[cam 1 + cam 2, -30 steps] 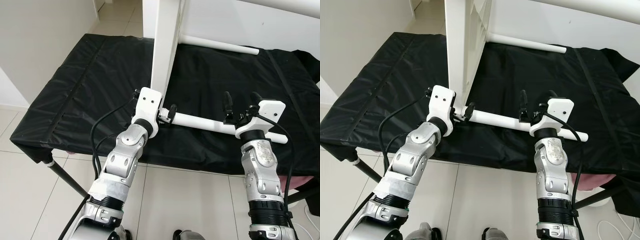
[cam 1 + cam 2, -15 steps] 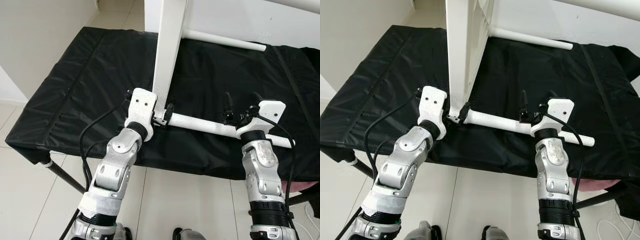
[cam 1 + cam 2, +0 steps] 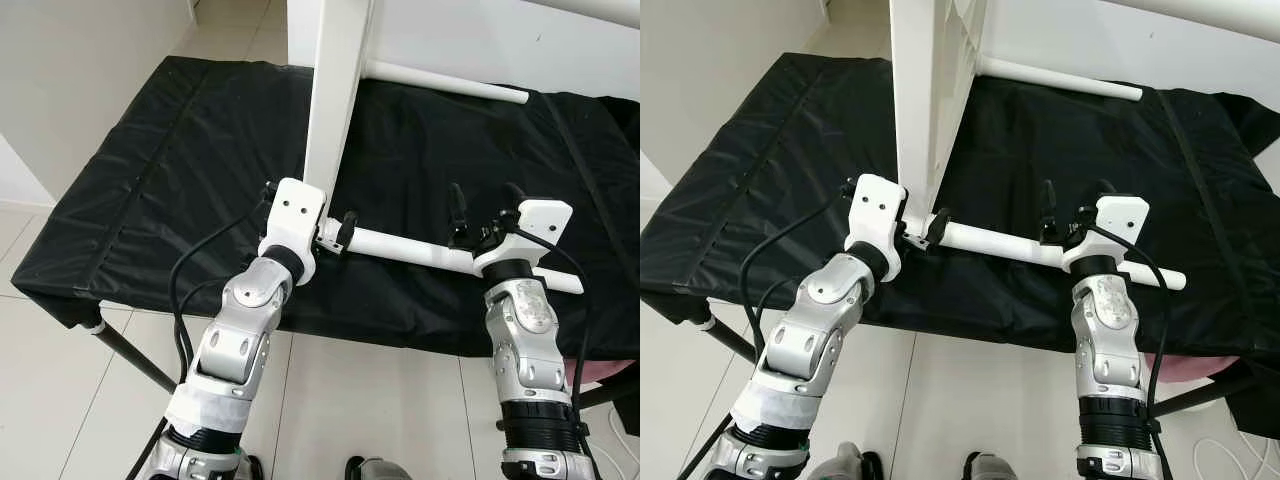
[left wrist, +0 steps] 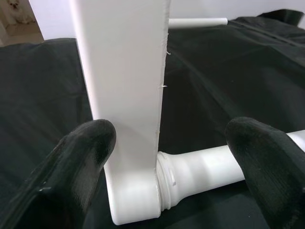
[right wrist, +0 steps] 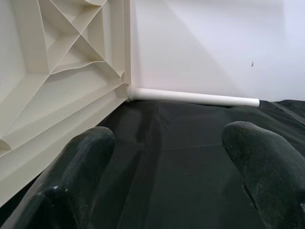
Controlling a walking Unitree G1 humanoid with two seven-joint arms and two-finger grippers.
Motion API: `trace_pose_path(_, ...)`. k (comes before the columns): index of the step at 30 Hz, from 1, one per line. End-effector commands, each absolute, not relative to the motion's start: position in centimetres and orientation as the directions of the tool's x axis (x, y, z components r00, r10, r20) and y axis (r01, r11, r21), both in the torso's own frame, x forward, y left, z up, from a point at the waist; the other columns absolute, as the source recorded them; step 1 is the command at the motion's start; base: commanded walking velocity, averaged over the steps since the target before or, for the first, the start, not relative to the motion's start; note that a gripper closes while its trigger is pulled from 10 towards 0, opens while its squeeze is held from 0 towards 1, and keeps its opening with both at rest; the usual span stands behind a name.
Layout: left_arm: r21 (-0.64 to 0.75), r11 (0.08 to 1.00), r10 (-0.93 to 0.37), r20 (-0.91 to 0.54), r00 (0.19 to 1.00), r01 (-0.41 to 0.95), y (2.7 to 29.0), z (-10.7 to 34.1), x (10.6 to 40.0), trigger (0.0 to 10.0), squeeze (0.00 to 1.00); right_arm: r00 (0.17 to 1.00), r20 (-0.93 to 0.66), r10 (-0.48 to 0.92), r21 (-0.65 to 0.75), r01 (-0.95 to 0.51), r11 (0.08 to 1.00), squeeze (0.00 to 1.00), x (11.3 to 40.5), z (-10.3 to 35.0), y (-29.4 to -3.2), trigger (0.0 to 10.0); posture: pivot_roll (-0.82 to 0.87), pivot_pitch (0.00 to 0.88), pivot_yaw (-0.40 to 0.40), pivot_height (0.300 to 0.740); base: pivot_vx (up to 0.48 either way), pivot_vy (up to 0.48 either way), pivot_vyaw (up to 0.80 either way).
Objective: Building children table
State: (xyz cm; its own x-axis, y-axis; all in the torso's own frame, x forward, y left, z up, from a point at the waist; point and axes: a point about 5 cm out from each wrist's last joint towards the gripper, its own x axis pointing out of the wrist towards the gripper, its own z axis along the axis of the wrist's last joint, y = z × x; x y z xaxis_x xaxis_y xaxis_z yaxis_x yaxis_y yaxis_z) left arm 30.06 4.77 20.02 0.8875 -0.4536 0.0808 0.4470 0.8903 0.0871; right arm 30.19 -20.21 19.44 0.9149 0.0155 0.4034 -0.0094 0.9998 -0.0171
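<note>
A white children's table top (image 3: 335, 100) stands on its edge on a black-covered bench (image 3: 150, 180). Its ribbed underside (image 5: 62, 71) faces right. One white leg (image 3: 410, 248) runs rightward from the near bottom corner, and a second leg (image 3: 450, 85) sticks out at the back. My left gripper (image 4: 174, 143) is open, one finger on each side of the corner joint where the near leg meets the top. My right gripper (image 3: 483, 205) is open just above the near leg's outer half, nothing between its fingers.
The bench's front edge lies just ahead of my arms, with a dark support leg (image 3: 130, 355) under its left corner. Tiled floor (image 3: 380, 400) lies below, a white wall (image 3: 80, 60) stands at the left, and something pink (image 3: 600, 375) sits low at the right.
My left wrist leaned out to the left half a second ago and has swung back right against the corner joint. The right arm has held still.
</note>
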Motion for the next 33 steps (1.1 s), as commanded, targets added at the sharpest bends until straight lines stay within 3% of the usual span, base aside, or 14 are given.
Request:
trace_pose_path(1, 0.084, 0.926, -0.374, 0.082, 0.924, 0.367, 5.0, 19.9, 30.3, 10.0, 0.0, 0.914, 0.405, 0.021, -0.021, -0.013, 1.0, 0.0, 30.3, 19.7, -20.2, 10.0, -0.12, 0.102, 0.012, 0.74, 0.0, 0.0, 0.0)
trace_pose_path(11, 0.104, 0.947, -0.311, 0.064, 0.948, 0.304, 4.8, 20.5, 31.2, 10.0, 0.0, 0.914, 0.406, 0.012, -0.015, -0.007, 1.0, 0.0, 30.3, 19.7, -20.2, 10.0, -0.13, 0.111, 0.019, 0.74, 0.0, 0.0, 0.0)
trace_pose_path(20, 0.095, 0.952, -0.299, 0.086, 0.95, 0.291, 6.1, 20.6, 30.8, 10.0, 0.0, 0.914, 0.405, 0.008, -0.012, -0.003, 1.0, 0.0, 30.2, 19.7, -20.3, 10.0, -0.12, 0.114, 0.023, 0.74, 0.0, 0.0, 0.0)
trace_pose_path(21, 0.067, 0.95, -0.309, 0.095, 0.946, 0.303, 6.2, 20.6, 30.8, 10.0, 1.0, 0.915, 0.404, 0.01, -0.012, -0.006, 1.0, 0.0, 30.3, 19.6, -20.2, 10.0, -0.12, 0.114, 0.023, 0.74, 0.0, 0.0, 0.0)
trace_pose_path(28, 0.07, 0.963, -0.264, 0.079, 0.961, 0.259, 6.4, 20.5, 30.9, 10.0, 1.0, 0.914, 0.405, 0.01, -0.01, -0.006, 1.0, 0.0, 30.4, 19.7, -20.1, 10.0, -0.12, 0.114, 0.021, 0.74, 0.0, 0.0, 0.0)
trace_pose_path(29, 0.077, 0.966, -0.253, 0.073, 0.965, 0.247, 6.4, 20.4, 31.0, 10.0, 0.87, 0.914, 0.406, 0.008, -0.009, -0.004, 1.0, 0.0, 30.4, 19.7, -20.2, 10.0, -0.12, 0.114, 0.021, 0.74, 0.0, 0.0, 0.0)
trace_pose_path(31, 0.081, 0.967, -0.247, 0.069, 0.967, 0.241, 6.3, 20.3, 31.1, 10.0, 0.87, 0.914, 0.406, 0.007, -0.008, -0.004, 1.0, 0.0, 30.4, 19.7, -20.2, 10.0, -0.12, 0.114, 0.021, 0.74, 0.0, 0.0, 0.0)
trace_pose_path(32, 0.08, 0.967, -0.247, 0.068, 0.967, 0.241, 6.3, 20.3, 31.1, 10.0, 0.33, 0.914, 0.406, 0.007, -0.008, -0.004, 1.0, 0.0, 30.4, 19.7, -20.2, 10.0, -0.12, 0.114, 0.021, 0.74, 0.0, 0.0, 0.0)
trace_pose_path(33, 0.078, 0.967, -0.246, 0.071, 0.967, 0.241, 6.0, 20.5, 31.3, 10.0, 0.06, 0.914, 0.407, 0.007, -0.007, -0.005, 1.0, 0.0, 30.4, 19.7, -20.1, 10.0, -0.13, 0.114, 0.019, 0.74, 0.0, 0.0, 0.0)
